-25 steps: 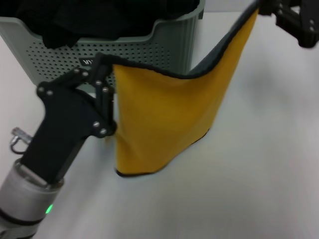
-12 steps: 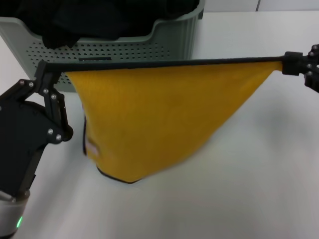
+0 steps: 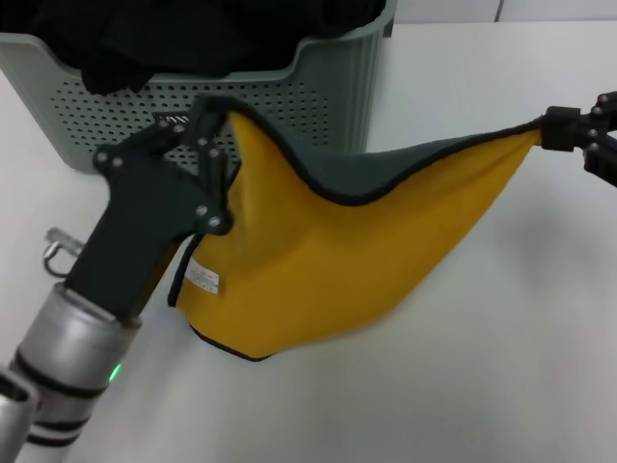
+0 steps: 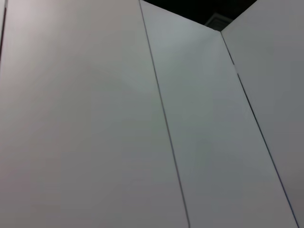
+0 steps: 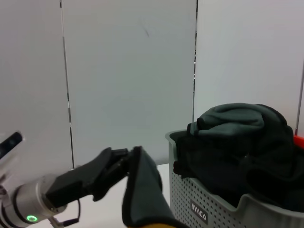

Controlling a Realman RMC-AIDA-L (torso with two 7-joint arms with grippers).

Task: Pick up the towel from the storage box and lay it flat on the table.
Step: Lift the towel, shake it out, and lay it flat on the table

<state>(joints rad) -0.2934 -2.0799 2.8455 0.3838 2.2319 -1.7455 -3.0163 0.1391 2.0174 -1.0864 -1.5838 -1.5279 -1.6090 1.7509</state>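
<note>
head: down over table (image 3: 501, 367); left wrist: wall panels only; right wrist: level, shares storage box (image 5: 223, 209)

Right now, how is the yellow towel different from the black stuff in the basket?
The towel is mustard yellow with a grey back; the black fabric is dark all over. The towel hangs stretched between the left gripper and the right gripper, out of the storage box and over the table; the black fabric lies bunched up inside the box, and neither gripper holds it. Both are soft cloth.
</note>
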